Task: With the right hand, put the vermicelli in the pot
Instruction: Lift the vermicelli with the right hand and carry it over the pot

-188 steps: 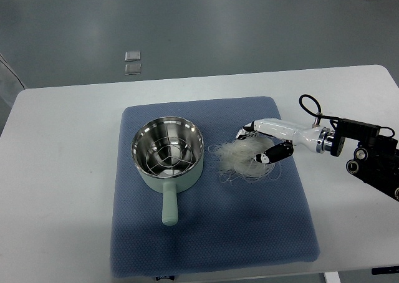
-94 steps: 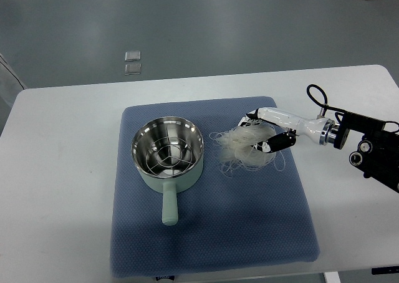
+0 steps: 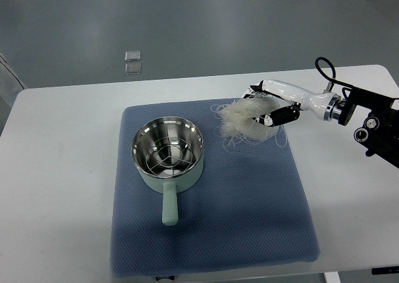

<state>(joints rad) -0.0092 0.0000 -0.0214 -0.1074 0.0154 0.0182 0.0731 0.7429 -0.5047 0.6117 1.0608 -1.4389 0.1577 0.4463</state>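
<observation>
While its fingers close around a tangle of pale vermicelli, the right hand appears to hold the bundle just above the blue mat, right of the pot, whose handle points toward the camera, on a white table

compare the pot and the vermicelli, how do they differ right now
The pot is rigid, shiny steel with a mint green shell; the vermicelli is a loose, pale tangle. The pot stands free with a wire rack inside; the vermicelli is gripped by the right hand. Both are over the blue mat.
</observation>
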